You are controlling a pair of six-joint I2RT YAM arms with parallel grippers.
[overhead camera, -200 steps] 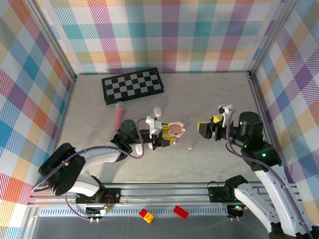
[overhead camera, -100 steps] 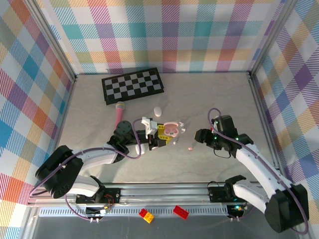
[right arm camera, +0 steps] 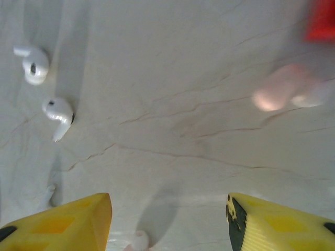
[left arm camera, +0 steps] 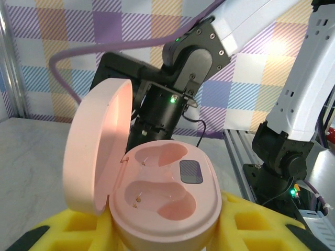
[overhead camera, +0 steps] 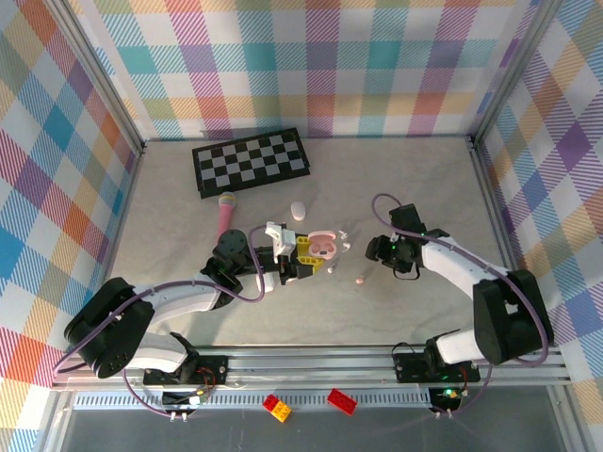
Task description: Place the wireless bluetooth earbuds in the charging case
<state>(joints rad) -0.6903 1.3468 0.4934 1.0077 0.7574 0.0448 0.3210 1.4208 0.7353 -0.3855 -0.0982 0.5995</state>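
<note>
Lower and nearer the centre now, the right gripper [overhead camera: 377,252] stands with jaws apart and empty, near two small white glossy plastic earbuds [right arm camera: 32,64] on the pale table [overhead camera: 424,188]; the left gripper [overhead camera: 311,256] holds the open pink rounded plastic case [left arm camera: 162,193]

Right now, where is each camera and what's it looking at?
Top external: above, behind the bases, looking down at the table; both arms show.
Left wrist: behind the left gripper, facing the pink case it holds.
Right wrist: above the right gripper, facing down at white earbuds.
Top and left wrist share the pink case.
</note>
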